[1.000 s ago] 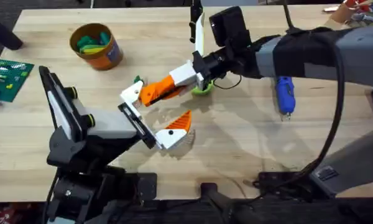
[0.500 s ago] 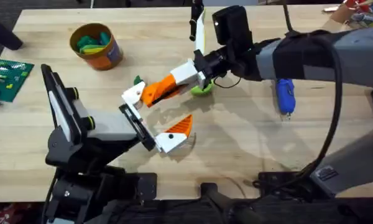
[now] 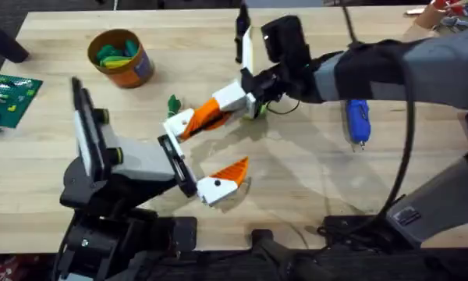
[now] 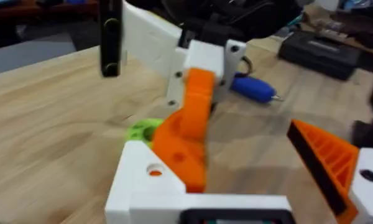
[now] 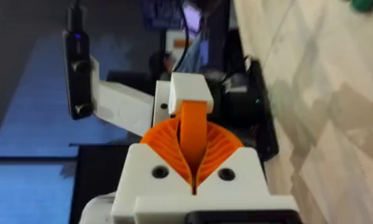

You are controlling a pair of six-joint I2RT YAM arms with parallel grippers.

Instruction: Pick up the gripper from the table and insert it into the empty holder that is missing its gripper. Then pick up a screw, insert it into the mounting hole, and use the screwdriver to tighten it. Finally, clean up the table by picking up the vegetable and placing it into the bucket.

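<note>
My right jaws (image 3: 208, 117) reach in from the right to the middle of the worktop (image 3: 312, 187). They are pinching the gripper (image 3: 181, 123) by its orange wedge. In my right wrist view the 2 ribbed pads (image 5: 221, 146) press on either side of the wedge, and the gripper's white base block points away from me.

That base sits at the upper end of the black rail (image 3: 177, 160) of my left jaws (image 3: 207, 148). In my left wrist view the orange wedge slants down into the white block of the holder (image 4: 143, 186). I cannot tell whether the base is seated or only resting against it.

My left jaws are spread. Their 1 mounted finger (image 3: 232, 168) stands at the other end of the rail, well apart from the held gripper.

The screwdriver (image 3: 357, 119) lies flat on the worktop to the right, under my right arm, with its tip toward the near edge. The vegetable (image 3: 173, 103) lies just beyond the held gripper. A lime-green piece (image 3: 254, 112) sits under my right wrist. The bucket (image 3: 121, 56) stands upright at the far left with green and yellow pieces inside it. A green board (image 3: 8, 97) lies at the left edge.
</note>
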